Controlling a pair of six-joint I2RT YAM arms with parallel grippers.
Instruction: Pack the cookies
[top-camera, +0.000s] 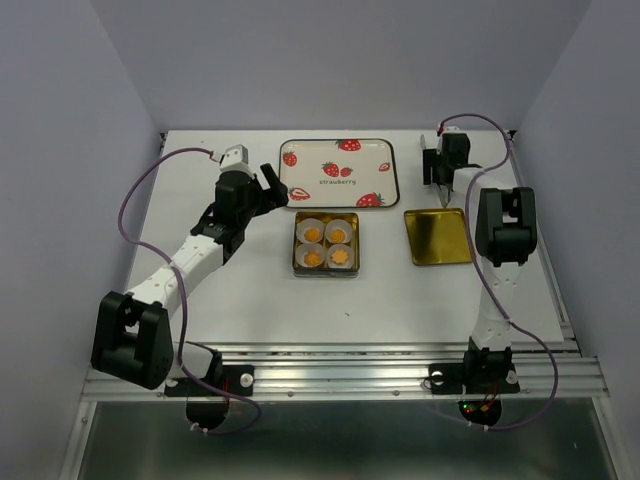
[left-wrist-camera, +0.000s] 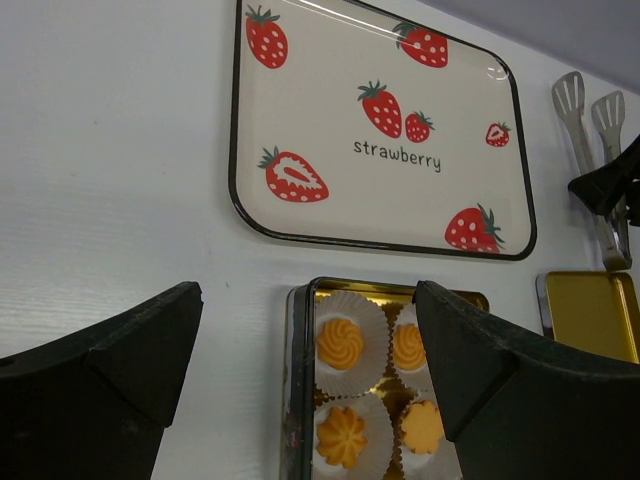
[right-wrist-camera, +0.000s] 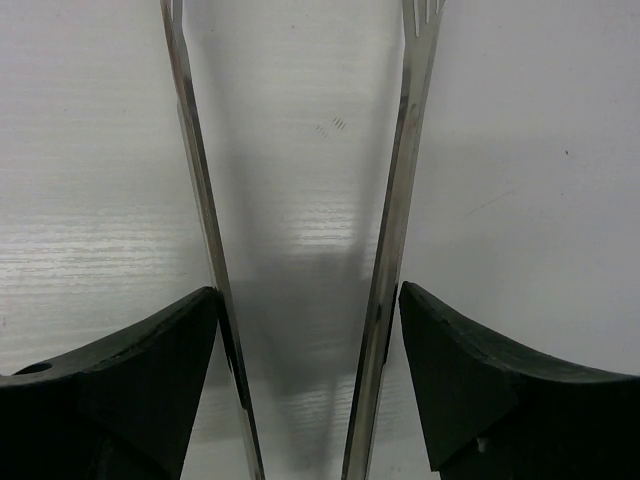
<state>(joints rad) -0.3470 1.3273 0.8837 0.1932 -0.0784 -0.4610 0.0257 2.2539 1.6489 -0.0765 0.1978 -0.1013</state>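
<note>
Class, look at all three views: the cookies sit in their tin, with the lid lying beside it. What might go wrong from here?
1. The tongs lie on the table between the right gripper's open jaws; they may slip if the grip is loose.
2. The lid lies apart from the tin; set on askew, it might crush the paper cups around the cookies.

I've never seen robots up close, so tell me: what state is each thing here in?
tin: open
cookies: four, in paper cups inside the tin
lid: off, lying flat beside the tin
tray: empty
tongs: lying on the table between right gripper's open fingers
left gripper: open, empty
</note>
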